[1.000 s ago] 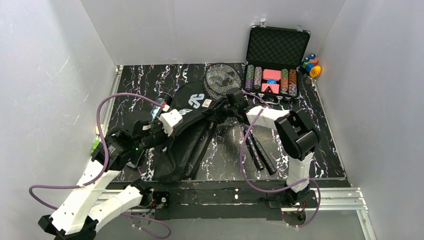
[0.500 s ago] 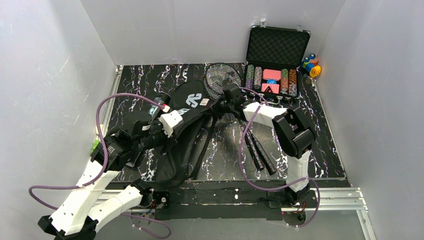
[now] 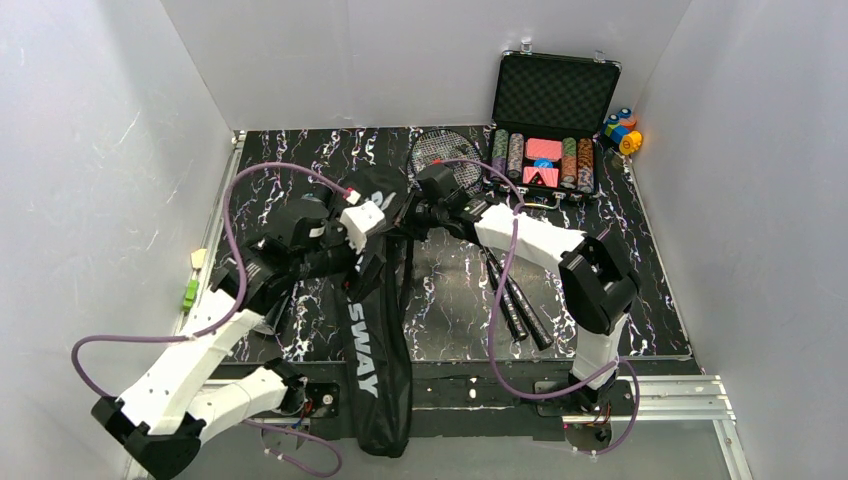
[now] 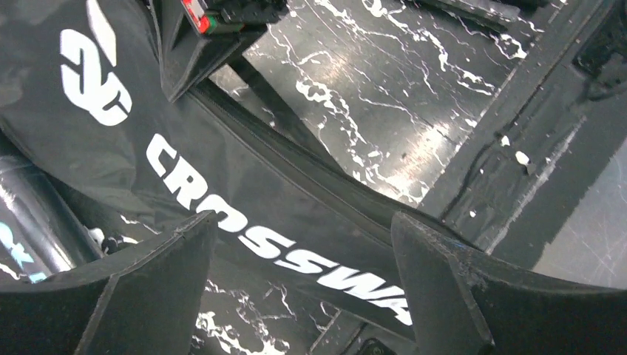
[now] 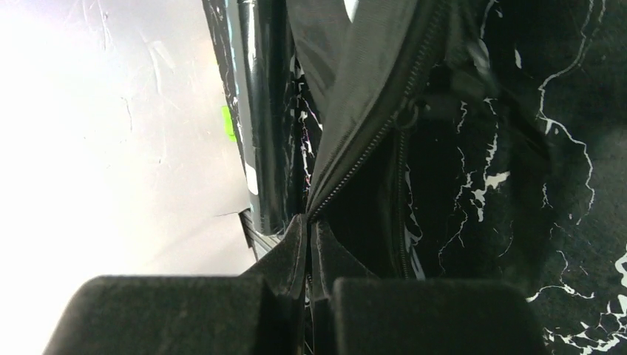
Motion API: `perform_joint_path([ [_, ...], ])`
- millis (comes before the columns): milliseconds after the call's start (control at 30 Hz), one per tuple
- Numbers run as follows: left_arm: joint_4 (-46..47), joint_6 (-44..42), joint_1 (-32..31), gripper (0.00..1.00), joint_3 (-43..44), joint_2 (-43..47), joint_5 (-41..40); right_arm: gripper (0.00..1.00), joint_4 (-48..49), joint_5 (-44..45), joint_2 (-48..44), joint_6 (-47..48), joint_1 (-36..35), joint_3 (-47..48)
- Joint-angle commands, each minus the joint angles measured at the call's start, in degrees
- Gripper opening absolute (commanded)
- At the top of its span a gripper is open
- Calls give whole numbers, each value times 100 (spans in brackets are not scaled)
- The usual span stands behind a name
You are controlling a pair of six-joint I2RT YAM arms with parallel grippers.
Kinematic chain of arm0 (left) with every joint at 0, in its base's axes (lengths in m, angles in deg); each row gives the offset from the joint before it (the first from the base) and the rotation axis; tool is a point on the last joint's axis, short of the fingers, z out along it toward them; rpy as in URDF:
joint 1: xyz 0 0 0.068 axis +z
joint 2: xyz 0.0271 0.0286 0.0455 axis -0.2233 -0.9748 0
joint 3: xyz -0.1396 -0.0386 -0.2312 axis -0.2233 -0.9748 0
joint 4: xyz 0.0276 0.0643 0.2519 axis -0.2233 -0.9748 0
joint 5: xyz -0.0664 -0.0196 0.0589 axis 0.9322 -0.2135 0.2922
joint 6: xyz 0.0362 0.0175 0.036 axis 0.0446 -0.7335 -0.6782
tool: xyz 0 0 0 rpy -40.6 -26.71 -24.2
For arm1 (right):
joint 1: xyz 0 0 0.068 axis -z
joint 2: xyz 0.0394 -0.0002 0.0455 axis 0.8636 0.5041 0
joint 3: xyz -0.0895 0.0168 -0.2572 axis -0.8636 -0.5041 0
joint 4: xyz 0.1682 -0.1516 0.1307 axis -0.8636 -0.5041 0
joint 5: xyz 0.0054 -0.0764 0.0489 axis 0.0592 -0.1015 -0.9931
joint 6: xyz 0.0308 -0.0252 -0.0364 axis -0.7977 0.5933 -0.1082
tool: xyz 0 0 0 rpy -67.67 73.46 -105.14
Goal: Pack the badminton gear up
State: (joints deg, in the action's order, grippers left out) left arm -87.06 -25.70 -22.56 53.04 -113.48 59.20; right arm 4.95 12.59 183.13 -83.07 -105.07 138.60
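The packing seems hardly begun: the right gripper (image 5: pixel 308 237) is clamped on the zipper edge of the bag (image 3: pixel 375 340), which lies stretched toward the near edge of the table (image 3: pixel 640 290), the left gripper (image 4: pixel 303 220) hangs open above it, and the racquets (image 3: pixel 515 300) lie outside, beside it

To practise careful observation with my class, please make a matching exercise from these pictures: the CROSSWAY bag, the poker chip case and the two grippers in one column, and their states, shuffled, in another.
1 CROSSWAY bag
2 poker chip case
3 left gripper
4 right gripper

A lid raised
B shut on the bag's zip edge
C open above the white lettering
D laid out long, lettering up

Pairs: 1-D, 2-A, 3-C, 4-B
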Motion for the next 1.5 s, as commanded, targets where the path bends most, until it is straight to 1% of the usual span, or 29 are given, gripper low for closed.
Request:
perform_joint_path([
  [0, 898, 82, -25, 87, -227, -214, -204, 1, -609, 454, -329, 554, -60, 544],
  [167, 1381, 156, -61, 88, -440, -825, -880, 1, -859, 647, -395, 714, -104, 675],
  [333, 1743, 317, -74, 89, -550, -1305, -968, 1, -937, 688, -438, 766, -139, 697],
  [500, 1828, 766, -73, 90, -293, -1764, -973, 1, -1240, 967, -505, 801, -202, 804],
  [533, 1846, 933, -68, 90, -250, -1866, -1008, 1, -1361, 1000, -526, 803, -216, 855],
  [567, 1874, 1180, -73, 89, -166, -1960, -1002, 1, -1520, 1287, -567, 803, -246, 952],
  [600, 1901, 1381, -92, 88, -161, -2043, -1092, 1, -1605, 1352, -592, 799, -255, 974],
  [633, 1948, 1404, -113, 88, -185, -2101, -1305, 1, -1621, 1363, -639, 772, -265, 963],
  [667, 2066, 1389, -118, 86, -278, -2179, -1693, 1, -1628, 1383, -716, 728, -267, 909],
  [700, 2186, 1342, -118, 84, -366, -2233, -1801, 1, -1624, 1379, -790, 677, -269, 854],
  [733, 2208, 1364, -118, 83, -392, -2310, -1731, 1, -1614, 1374, -836, 642, -269, 823],
  [767, 2256, 1477, -118, 78, -432, -2377, -1563, 1, -1637, 1384, -891, 615, -274, 829],
  [800, 2269, 1485, -117, 70, -429, -2366, -1608, 1, -1655, 1439, -905, 655, -274, 835],
  [833, 2259, 1373, -118, 52, -444, -2289, -1691, 1, -1670, 1447, -907, 685, -271, 822],
  [900, 2181, 1281, -114, 35, -477, -2184, -1668, 1, -1622, 1412, -867, 705, -265, 818],
  [933, 2150, 1266, -111, 23, -478, -2153, -1678, 1, -1657, 1395, -819, 725, -266, 860],
  [1000, 2128, 1256, -119, 10, -482, -2100, -1728, 1, -1711, 1382, -773, 743, -252, 909],
  [1033, 2116, 1240, -118, 6, -495, -2077, -1750, 1, -1740, 1372, -753, 750, -237, 919],
  [1100, 2079, 1216, -117, 1, -516, -2025, -1839, 1, -1737, 1304, -732, 751, -202, 924],
  [1200, 2058, 1187, -114, 0, -588, -1962, -1965, 1, -1662, 1156, -723, 770, -142, 918],
  [1267, 2046, 1187, -111, 0, -639, -1904, -1945, 12, -1605, 997, -743, 800, -71, 903],
  [1333, 1984, 1215, -110, 0, -628, -1883, -1907, 25, -1399, 619, -814, 824, 52, 797],
  [1467, 1851, 1279, -51, 0, -530, -1912, -1893, 48, -1209, 89, -1109, 1035, 383, 543],
])
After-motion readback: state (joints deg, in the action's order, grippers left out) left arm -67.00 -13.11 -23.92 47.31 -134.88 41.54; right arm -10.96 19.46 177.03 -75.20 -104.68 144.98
